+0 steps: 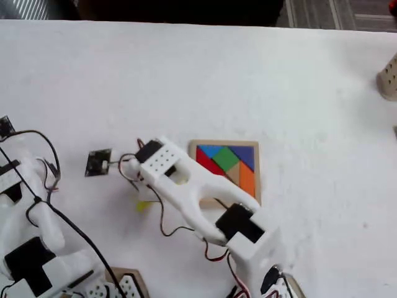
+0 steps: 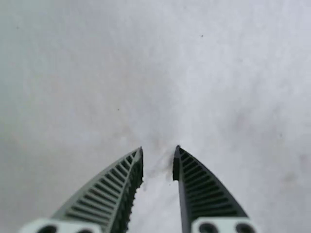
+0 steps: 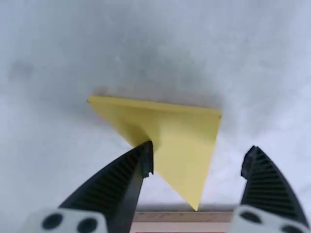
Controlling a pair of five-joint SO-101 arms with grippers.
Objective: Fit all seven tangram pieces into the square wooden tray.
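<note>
The square wooden tray (image 1: pixel 257 166) lies mid-table holding red (image 1: pixel 208 162), blue (image 1: pixel 212 151), green (image 1: pixel 226 159), orange (image 1: pixel 247 178) and dark blue (image 1: pixel 244 156) pieces; its near-left part is covered by an arm. A yellow triangle (image 3: pixel 175 136) lies flat on the white table just left of the tray, a corner peeking out under the arm (image 1: pixel 143 205). My right gripper (image 3: pixel 197 162) hangs open over the triangle, one fingertip (image 3: pixel 144 158) above its surface, the other finger beside it. My left gripper (image 2: pixel 158 165) is slightly open over bare table, nothing between its fingers.
A small black module (image 1: pixel 98 162) on a cable lies left of the right arm. The left arm's white body (image 1: pixel 37 248) sits at the near-left corner. A perforated beige object (image 1: pixel 389 77) stands at the right edge. Loose wires trail near the front.
</note>
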